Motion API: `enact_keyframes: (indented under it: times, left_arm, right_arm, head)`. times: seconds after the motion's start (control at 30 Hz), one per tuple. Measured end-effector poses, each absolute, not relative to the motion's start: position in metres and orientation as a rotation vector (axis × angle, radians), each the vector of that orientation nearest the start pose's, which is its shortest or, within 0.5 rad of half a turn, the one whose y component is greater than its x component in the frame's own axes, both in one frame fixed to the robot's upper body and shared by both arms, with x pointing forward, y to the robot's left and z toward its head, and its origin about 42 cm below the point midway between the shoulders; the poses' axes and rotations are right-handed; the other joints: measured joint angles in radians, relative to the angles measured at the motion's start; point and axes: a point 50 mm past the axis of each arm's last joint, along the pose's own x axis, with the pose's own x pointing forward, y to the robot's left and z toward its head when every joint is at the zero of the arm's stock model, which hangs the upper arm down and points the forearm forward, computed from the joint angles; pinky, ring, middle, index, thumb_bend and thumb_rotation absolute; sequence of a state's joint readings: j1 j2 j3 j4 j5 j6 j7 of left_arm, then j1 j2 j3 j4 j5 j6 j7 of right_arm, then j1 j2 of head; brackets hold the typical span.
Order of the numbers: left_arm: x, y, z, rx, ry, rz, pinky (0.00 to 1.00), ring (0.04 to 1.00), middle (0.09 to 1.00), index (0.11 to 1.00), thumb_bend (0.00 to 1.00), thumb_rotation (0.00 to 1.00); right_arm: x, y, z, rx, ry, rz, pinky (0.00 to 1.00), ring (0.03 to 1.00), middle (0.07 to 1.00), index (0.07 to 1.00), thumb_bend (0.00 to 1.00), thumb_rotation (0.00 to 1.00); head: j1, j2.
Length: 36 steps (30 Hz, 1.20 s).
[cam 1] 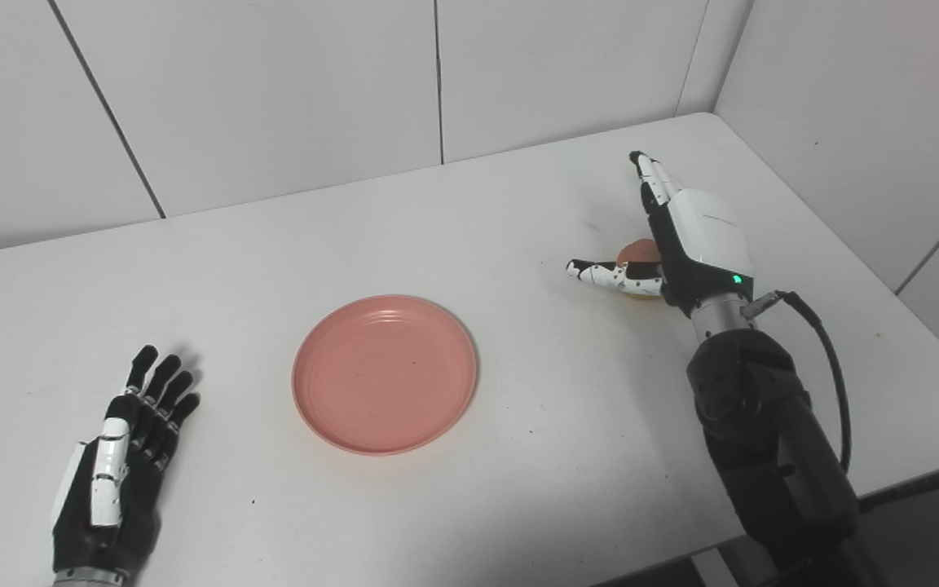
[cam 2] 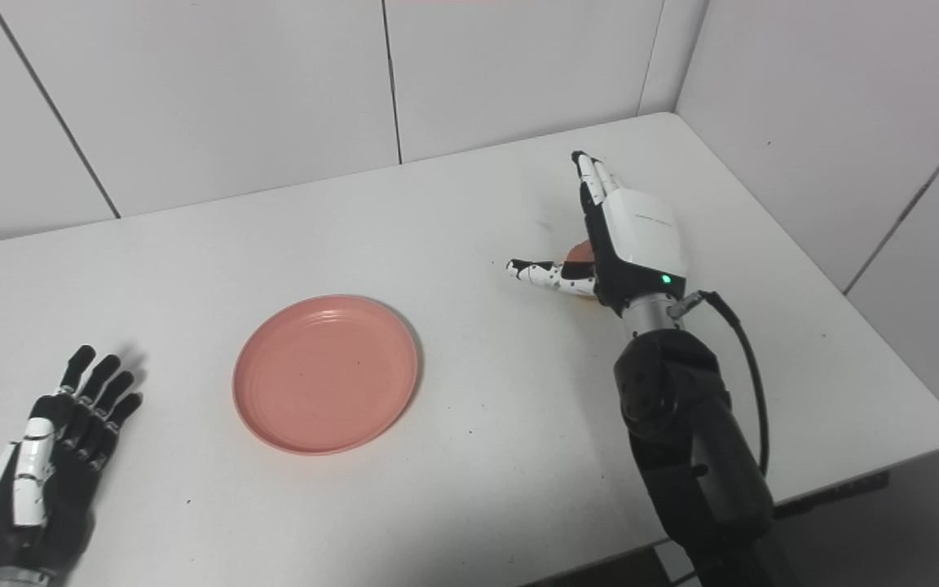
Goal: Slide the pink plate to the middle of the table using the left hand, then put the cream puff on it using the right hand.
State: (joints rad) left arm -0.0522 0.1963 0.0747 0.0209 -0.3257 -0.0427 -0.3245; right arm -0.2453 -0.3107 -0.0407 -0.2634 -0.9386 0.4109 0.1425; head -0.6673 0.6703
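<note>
Left eye view: pink plate (cam 1: pixel 385 373) holds nothing; right hand (cam 1: pixel 685 236) spread beside cream puff (cam 1: pixel 637 251); left hand (cam 1: pixel 123 456) spread flat.

Open table (cam 1: pixel 518 204) surface is seen between the pink plate (cam 1: pixel 385 373) and the right hand (cam 1: pixel 685 236), with nothing lying across that stretch. The cream puff (cam 1: pixel 637 251) is partly hidden beneath the spread right hand, whose thumb juts left toward the plate. The left hand (cam 1: pixel 119 465) is laid flat at the near left, well apart from the plate; walls close the far and right sides.
</note>
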Motion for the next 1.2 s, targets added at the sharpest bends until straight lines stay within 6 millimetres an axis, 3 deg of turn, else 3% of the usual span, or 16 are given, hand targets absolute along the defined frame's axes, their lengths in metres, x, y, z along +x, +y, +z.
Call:
enact_keyframes:
  times: [0.57,1.2]
  left_arm:
    - [0.299,0.280,0.120,-0.119,-0.113,-0.270,0.92,0.937,0.953,0.951,0.62,0.91]
    - [0.298,0.281,0.121,-0.112,-0.114,-0.267,0.90,0.922,0.939,0.932,0.59,0.91]
  right_arm:
    - [0.341,-0.317,0.238,-1.140,-0.027,-0.345,0.81,0.913,0.953,0.965,0.94,0.63]
    - [0.360,-0.317,0.210,-1.179,0.071,-0.258,0.79,0.902,0.943,0.968,0.93,0.62]
  head:
    - [-0.006,0.006]
    - [0.002,0.015]
